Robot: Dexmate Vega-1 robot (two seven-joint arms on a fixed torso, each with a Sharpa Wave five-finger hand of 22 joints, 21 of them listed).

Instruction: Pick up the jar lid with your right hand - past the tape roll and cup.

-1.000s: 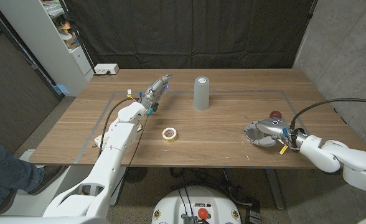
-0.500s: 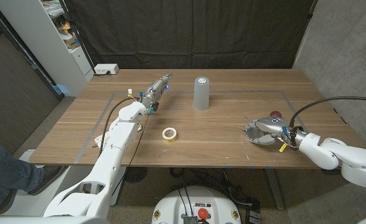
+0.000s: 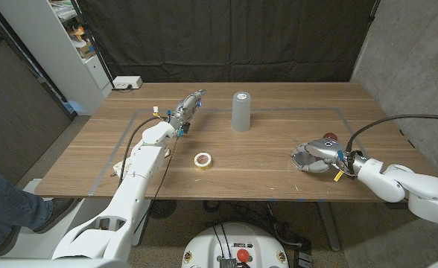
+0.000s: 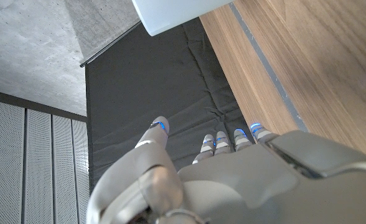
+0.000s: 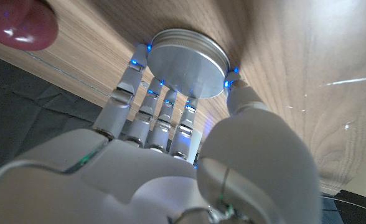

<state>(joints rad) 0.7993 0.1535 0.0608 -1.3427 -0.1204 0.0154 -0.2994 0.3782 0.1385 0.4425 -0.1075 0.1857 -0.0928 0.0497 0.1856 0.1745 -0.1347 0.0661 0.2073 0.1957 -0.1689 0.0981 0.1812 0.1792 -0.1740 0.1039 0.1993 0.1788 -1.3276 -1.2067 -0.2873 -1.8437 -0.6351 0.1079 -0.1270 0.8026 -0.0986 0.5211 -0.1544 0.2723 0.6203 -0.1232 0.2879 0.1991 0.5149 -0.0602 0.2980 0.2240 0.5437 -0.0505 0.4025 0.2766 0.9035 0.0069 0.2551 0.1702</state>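
Right hand [image 5: 170,155] has its fingers and thumb clasped around the metal jar lid [image 5: 187,62] on the table [image 3: 264,164], beside a red ball [image 5: 18,25].

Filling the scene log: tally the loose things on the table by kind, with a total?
Silver jar lid: 1, with the right hand around its rim
Yellow tape roll: 1
Grey cup: 1
Dark red round thing beside the right hand: 1
Total: 4

Right hand [image 3: 313,157] low at table, fingers [image 5: 147,106] curled, left hand [image 3: 187,108] extended, fingers straight
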